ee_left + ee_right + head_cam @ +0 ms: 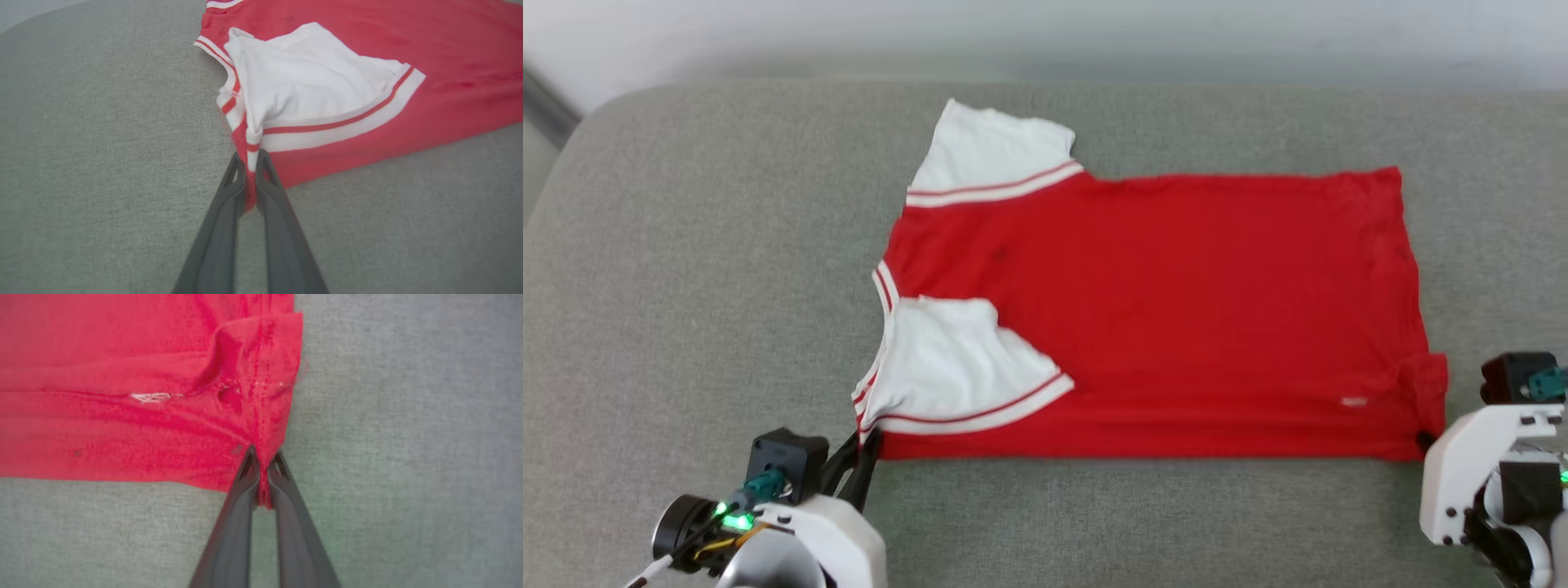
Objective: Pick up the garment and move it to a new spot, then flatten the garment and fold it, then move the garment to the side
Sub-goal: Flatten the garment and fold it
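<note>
Risk: either thin pinch may slip if the arms lift unevenly. The left gripper (251,165) clamps the near shoulder corner, the right gripper (263,459) the near hem corner. The red T-shirt with white sleeves (1176,310) lies flat on the grey fabric cushion (686,286), its near sleeve folded inward.

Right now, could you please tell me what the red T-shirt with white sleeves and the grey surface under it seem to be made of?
Red T-shirt with white sleeves: thin, matte knit, likely cotton; puckers where pinched.
Grey surface: matte woven upholstery, probably padded; fine heathered weave, rounded corner.
</note>
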